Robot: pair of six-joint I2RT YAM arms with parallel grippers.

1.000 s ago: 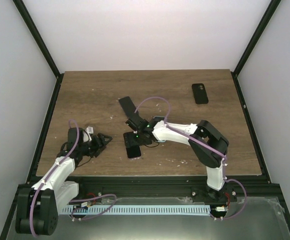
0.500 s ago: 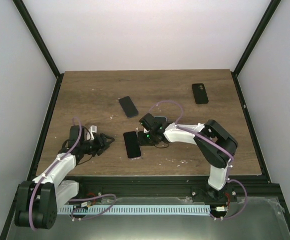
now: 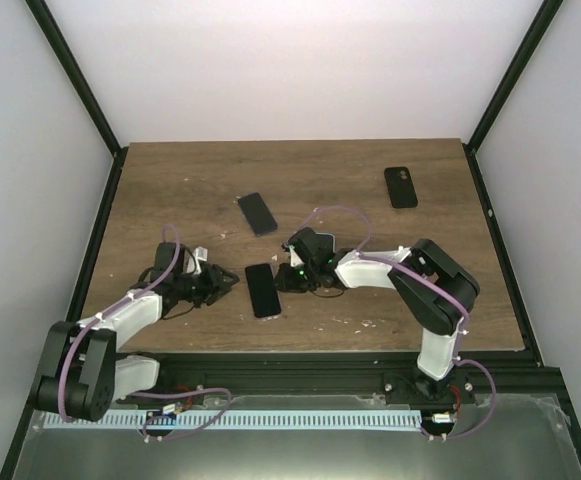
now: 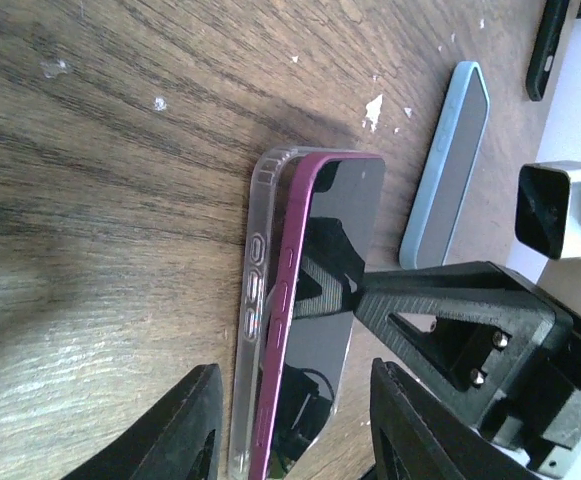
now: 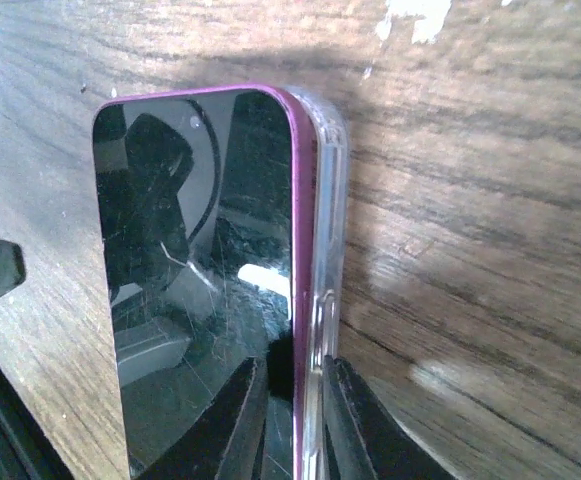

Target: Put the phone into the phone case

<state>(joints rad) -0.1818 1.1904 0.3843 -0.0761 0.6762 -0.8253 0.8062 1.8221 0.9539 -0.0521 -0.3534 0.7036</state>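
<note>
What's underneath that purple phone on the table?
A clear case, its buttoned side wall showing along one long edge of the purple phone. The phone covers the case's floor, so I can't tell whether it's seated.

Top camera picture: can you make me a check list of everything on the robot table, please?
Surface: brown wooden table, white chips in places.
Job's things: magenta phone lying in clear phone case; one long edge seems raised above the case wall.
Clutter: nearer black phone mid-table; far black phone at the far right; light blue slab by the right arm.
Grippers: left gripper open, pointed at the phone; right gripper astride the phone's edge, grip unclear.
Cables: purple cables looping along both arms.
Surroundings: white walls, black frame posts.
</note>
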